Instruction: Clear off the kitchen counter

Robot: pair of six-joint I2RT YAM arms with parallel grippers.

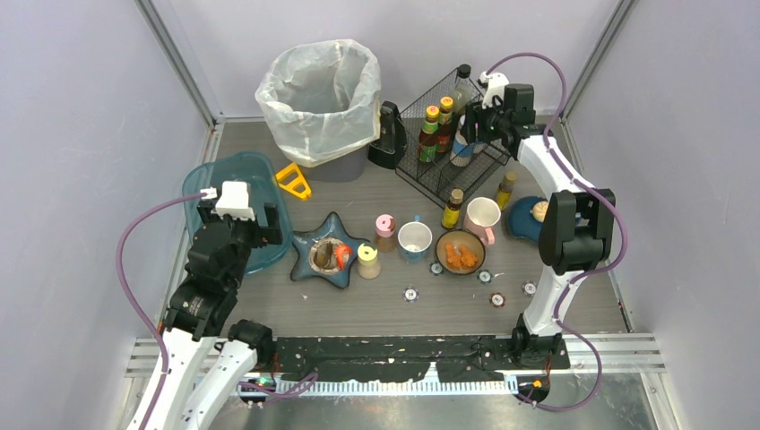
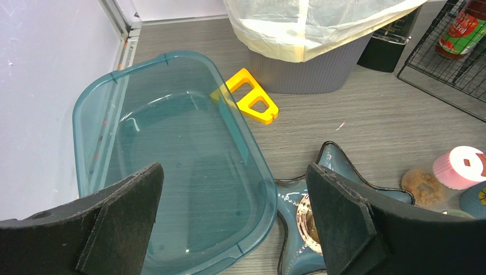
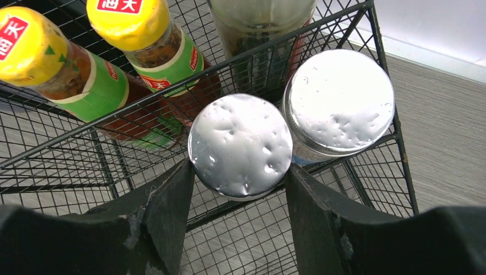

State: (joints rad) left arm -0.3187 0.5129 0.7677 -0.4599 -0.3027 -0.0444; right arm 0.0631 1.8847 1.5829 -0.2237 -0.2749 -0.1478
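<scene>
The worktop (image 1: 358,313), dark grey wood-grain boards between lilac walls, fills the middle of the top view and carries a good deal of clutter.

The left tool (image 1: 237,219) hangs over the near right part of a teal plastic tub (image 1: 202,179) at the worktop's left side. It is released, with its fingers (image 2: 123,217) spread wide. The wrist view shows nothing between them except the tub and part of the blue star-shaped dish below. A yellow plastic piece (image 1: 294,182) lies just beside the tub's far right rim, in front of a grey bin with a pale liner (image 1: 318,94).

The right tool (image 1: 475,124) reaches into the black wire rack (image 1: 475,179) at the far right. There it is opening around a silver-lidded jar (image 3: 240,146), with a pad on each side of the lid. A second silver-lidded jar (image 3: 341,100) stands touching the first. Two yellow-capped sauce bottles (image 3: 134,23) stand further along the rack.

In front of the rack these things sit near one another:
- a blue star-shaped dish (image 1: 309,260)
- a pink-lidded jar (image 1: 385,228)
- a yellow-lidded jar (image 1: 368,260)
- a white-and-blue cup (image 1: 414,240)
- a bowl of orange food (image 1: 460,253)
- a pink mug (image 1: 482,217)

Loose bottle caps (image 1: 410,293) lie scattered nearer the arms.
</scene>
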